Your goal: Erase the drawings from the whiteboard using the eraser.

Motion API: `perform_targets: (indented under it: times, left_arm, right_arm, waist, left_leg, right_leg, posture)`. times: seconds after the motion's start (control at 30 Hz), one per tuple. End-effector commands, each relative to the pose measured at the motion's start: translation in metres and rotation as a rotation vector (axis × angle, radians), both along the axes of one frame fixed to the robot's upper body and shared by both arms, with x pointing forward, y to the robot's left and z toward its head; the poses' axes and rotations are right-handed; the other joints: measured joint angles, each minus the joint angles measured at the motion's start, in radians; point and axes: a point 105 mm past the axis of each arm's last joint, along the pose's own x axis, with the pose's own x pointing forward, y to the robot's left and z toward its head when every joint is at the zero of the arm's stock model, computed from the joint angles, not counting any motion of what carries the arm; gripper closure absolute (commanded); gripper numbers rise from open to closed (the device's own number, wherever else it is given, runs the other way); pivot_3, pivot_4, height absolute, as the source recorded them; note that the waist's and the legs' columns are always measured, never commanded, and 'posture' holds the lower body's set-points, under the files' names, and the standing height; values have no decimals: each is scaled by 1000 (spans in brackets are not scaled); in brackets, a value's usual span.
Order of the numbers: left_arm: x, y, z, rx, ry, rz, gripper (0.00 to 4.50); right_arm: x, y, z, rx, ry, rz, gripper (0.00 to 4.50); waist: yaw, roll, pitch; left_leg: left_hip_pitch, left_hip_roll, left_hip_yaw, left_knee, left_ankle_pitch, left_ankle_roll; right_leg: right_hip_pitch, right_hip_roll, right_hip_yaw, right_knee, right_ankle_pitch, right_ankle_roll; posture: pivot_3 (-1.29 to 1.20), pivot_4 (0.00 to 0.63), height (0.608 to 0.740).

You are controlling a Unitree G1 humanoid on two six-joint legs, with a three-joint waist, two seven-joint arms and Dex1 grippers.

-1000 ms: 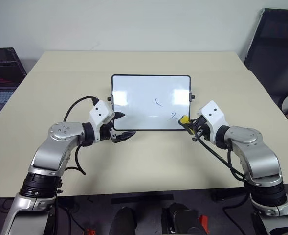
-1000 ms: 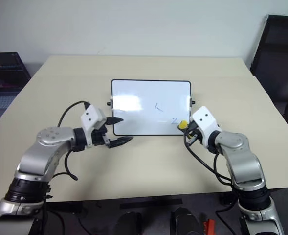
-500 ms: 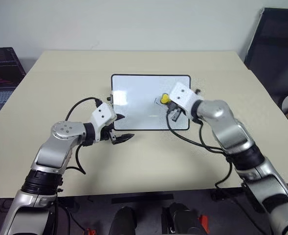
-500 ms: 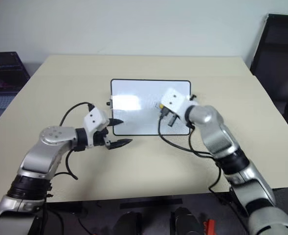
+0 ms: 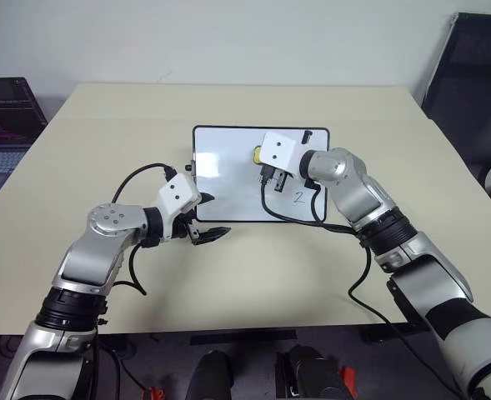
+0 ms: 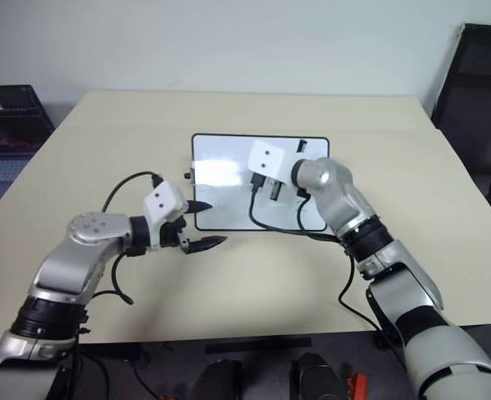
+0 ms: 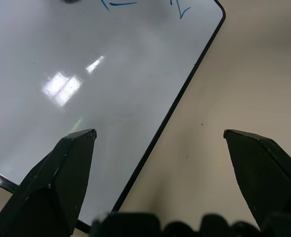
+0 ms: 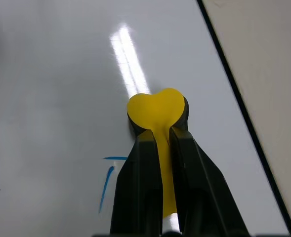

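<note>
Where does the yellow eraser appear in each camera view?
Left eye view: the eraser is over the whiteboard's upper middle, ahead of the right gripper.
Right wrist view: the eraser is clamped between the black fingers.
Shared landmark: the whiteboard's black frame.

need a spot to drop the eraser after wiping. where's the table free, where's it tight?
Free: table on the far side of the whiteboard, its left stretch toward the laptop, and the right side by the chair. Tight: over the board, where the right gripper holds the eraser, and its near-left corner by the left gripper.
</note>
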Motion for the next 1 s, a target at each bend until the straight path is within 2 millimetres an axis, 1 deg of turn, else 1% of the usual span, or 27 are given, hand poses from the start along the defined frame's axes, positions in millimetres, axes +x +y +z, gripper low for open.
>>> perform_targets:
  times: [0.03,0.07,0.17,0.23,0.27,0.4,0.47,0.5,0.57,0.63,0.67,0.7,0.73,0.83,0.97,1.0]
  left_arm:
    - [-1,-2,14,2,-54,-6,0]
    - [-2,-2,13,1,-52,-6,0]
    - [-2,-3,13,-1,-49,-9,0]
    - [-2,-4,12,-2,-47,-11,0]
    - [-2,-4,12,-3,-47,-12,0]
    - [-3,-6,12,-6,-45,-15,0]
    - [-4,-7,11,-8,-43,-16,0]
    - [-4,-7,11,-9,-42,-16,0]
    - [-6,-7,10,-9,-39,-18,0]
    - [-7,-8,10,-9,-33,-22,0]
    - [-7,-8,10,-9,-30,-24,0]
    - [-8,-8,9,-10,-29,-25,0]
    - [-8,-8,9,-10,-28,-26,0]
    - [-8,-8,10,-11,-27,-27,0]
    - [-8,-9,10,-13,-26,-31,0]
    - [-8,-10,10,-14,-26,-33,0]
  right_arm:
    - [-5,6,6,-40,-15,43,4499]
    - [-4,6,7,-43,-26,39,4499]
    - [8,3,25,-22,-134,-14,4499]
    - [9,4,25,-35,-135,-7,4499]
    - [8,6,22,-46,-117,5,4499]
    - [-7,14,-9,-124,9,84,4499]
    - [-10,14,-14,-135,30,95,4499]
    - [-10,14,-13,-132,23,91,4499]
    - [-4,11,-4,-113,-21,61,4499]
    - [6,6,11,-84,-93,13,4499]
    - [8,4,16,-76,-108,-1,4499]
    - [9,1,15,-79,-100,-6,4499]
    - [9,0,13,-83,-89,-7,4499]
    - [2,-2,-5,-126,-19,25,4499]
    - [-15,-3,-35,-176,89,68,4499]
    - [-17,-3,-39,-181,100,71,4499]
  waist:
    - [0,0,0]
    - [0,0,0]
    - [0,0,0]
    - [0,0,0]
    - [0,0,0]
    - [0,0,0]
    - [0,0,0]
    - [0,0,0]
    - [0,0,0]
    - [0,0,0]
    - [0,0,0]
    - [0,0,0]
    - [0,0,0]
    - [1,0,0]
    - [1,0,0]
    - [1,0,0]
  left_leg:
    - [0,0,0,0,0,0]
    - [0,0,0,0,0,0]
    - [0,0,0,0,0,0]
    - [0,0,0,1,0,0]
    - [0,0,0,1,0,0]
    - [0,0,0,1,0,0]
    - [0,0,0,1,0,0]
    - [0,0,0,1,0,0]
    - [0,0,-1,1,0,0]
    - [0,0,-1,2,0,0]
    - [1,0,0,2,0,0]
    - [1,0,0,2,0,0]
    - [1,0,0,2,0,0]
    - [1,0,0,2,0,0]
    - [1,0,-1,2,0,0]
    - [1,0,-1,2,0,0]
  right_leg:
    - [0,0,0,0,0,0]
    - [0,0,0,0,0,0]
    - [0,0,0,0,0,0]
    - [0,0,0,1,0,0]
    - [0,0,0,1,0,0]
    - [0,0,0,1,0,0]
    - [0,0,0,1,0,0]
    - [0,0,0,1,0,0]
    - [0,0,0,1,0,0]
    - [0,0,0,1,0,0]
    - [0,0,0,1,0,0]
    - [0,0,0,1,0,0]
    - [0,0,0,1,0,0]
    - [0,0,0,1,0,0]
    - [1,0,-1,1,0,0]
    - [1,0,-1,1,0,0]
  posture:
    - [0,150,740]
    - [0,150,740]
    - [0,150,740]
    - [0,150,740]
    - [0,150,740]
    - [0,150,740]
    - [0,150,740]
    - [0,150,740]
    - [0,150,740]
    - [0,150,740]
    - [0,150,740]
    - [0,150,740]
    - [0,150,740]
    - [0,150,740]
    - [0,150,740]
    - [0,150,740]
